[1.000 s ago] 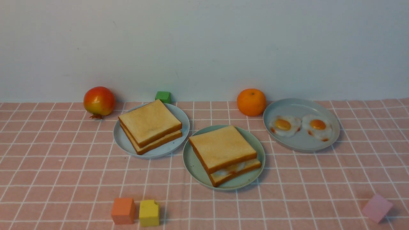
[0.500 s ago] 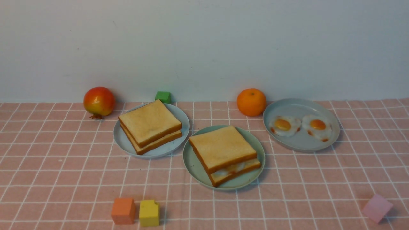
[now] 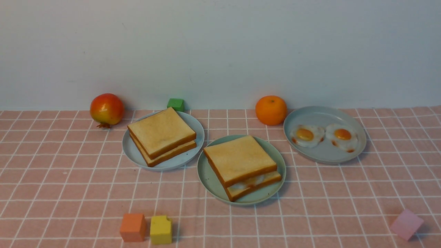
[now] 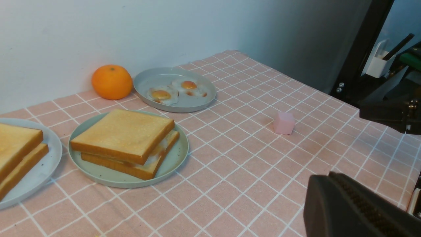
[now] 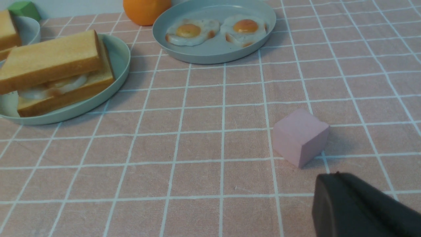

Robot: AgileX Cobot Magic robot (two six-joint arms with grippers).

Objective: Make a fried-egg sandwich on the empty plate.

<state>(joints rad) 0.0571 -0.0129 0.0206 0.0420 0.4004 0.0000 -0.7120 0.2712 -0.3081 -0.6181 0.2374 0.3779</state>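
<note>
Plates number three in the front view: a mint-green plate (image 3: pixel 210 181) at the centre carrying the fried-egg sandwich (image 3: pixel 241 166), two toast slices with egg white showing between them at the near edge; a pale blue plate (image 3: pixel 132 155) to its left with a stack of two plain toast slices (image 3: pixel 161 135); and a grey-blue plate (image 3: pixel 324 155) to the right with two fried eggs (image 3: pixel 323 135) side by side. One pomegranate (image 3: pixel 107 109) and one orange (image 3: pixel 271 110) sit at the back near the wall, and there are four blocks: a green block (image 3: pixel 176 104) behind the pale blue plate, an orange block (image 3: pixel 132 227) and a yellow block (image 3: pixel 161 229) just beside each other at the front left, and a pink block (image 3: pixel 406 224) at the front right. The tabletop (image 3: pixel 69 193) wears a pink cloth with a white grid, backed by a plain pale wall; neither arm shows here. In the left wrist view, the sandwich sits on its plate between the other two plates, one dark finger of the left end effector (image 4: pixel 355 207) fills a corner above the cloth, and I cannot tell how wide it stands. In the right wrist view, one dark finger of the right end effector (image 5: pixel 358 207) hangs near the pink block, its spread likewise impossible to tell.
</note>
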